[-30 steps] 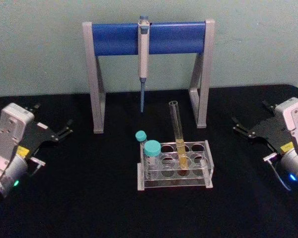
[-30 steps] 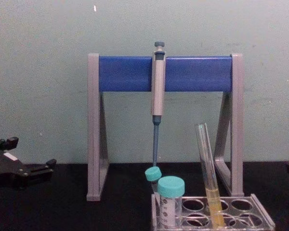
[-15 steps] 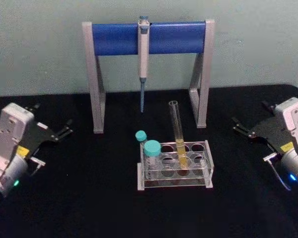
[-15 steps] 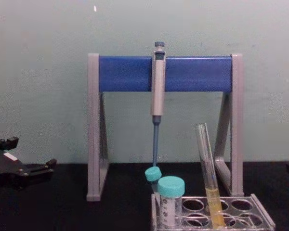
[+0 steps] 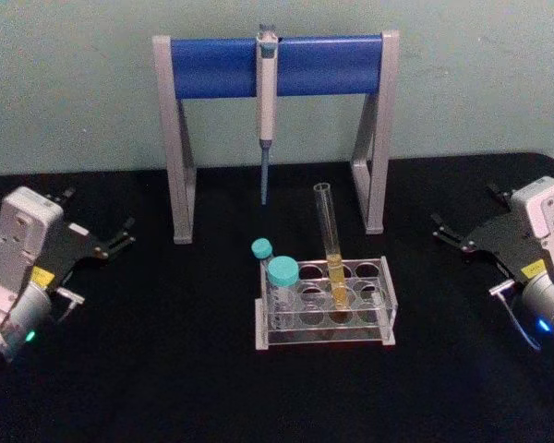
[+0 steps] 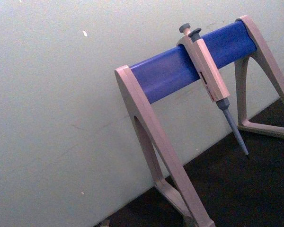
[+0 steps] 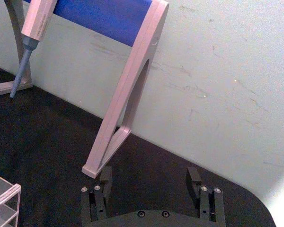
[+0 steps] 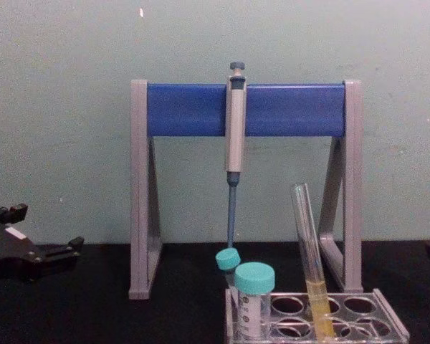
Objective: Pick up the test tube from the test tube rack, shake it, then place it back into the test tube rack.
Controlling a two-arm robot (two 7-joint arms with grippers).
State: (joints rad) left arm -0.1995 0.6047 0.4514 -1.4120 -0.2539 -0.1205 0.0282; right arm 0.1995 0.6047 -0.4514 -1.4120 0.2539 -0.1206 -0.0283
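**Counter inventory: test tube seated in rack, both grippers standing off**

1. Flat black counter (image 5: 166, 369), which carries every item below.
2. Low clear-greyish plastic test tube rack (image 5: 325, 334) with rows of round holes, nearest the robot, centre of the counter. This is the landmark for all other entries.
3. Long slim clear glass test tube (image 5: 330, 242), uncapped, with yellow liquid in its lower part. It sits in a hole in the rack's right half, top tilted slightly to the left.
4. Two shorter teal-capped tubes (image 5: 282, 274), at the rack's left end, one behind the other.
5. Left gripper (image 5: 99, 218), black, well to the left of the rack. Its fingers are spread wide with nothing between them.
6. Right gripper (image 5: 462, 208), black, well to the right of the rack. Its fingers (image 7: 194, 176) are spread wide with nothing between them.
7. Tall grey-legged stand with blue crossbar (image 5: 212, 66), behind the rack.
8. Grey-blue pipette (image 5: 266, 101), hung at the crossbar's middle, tip down, behind the rack.
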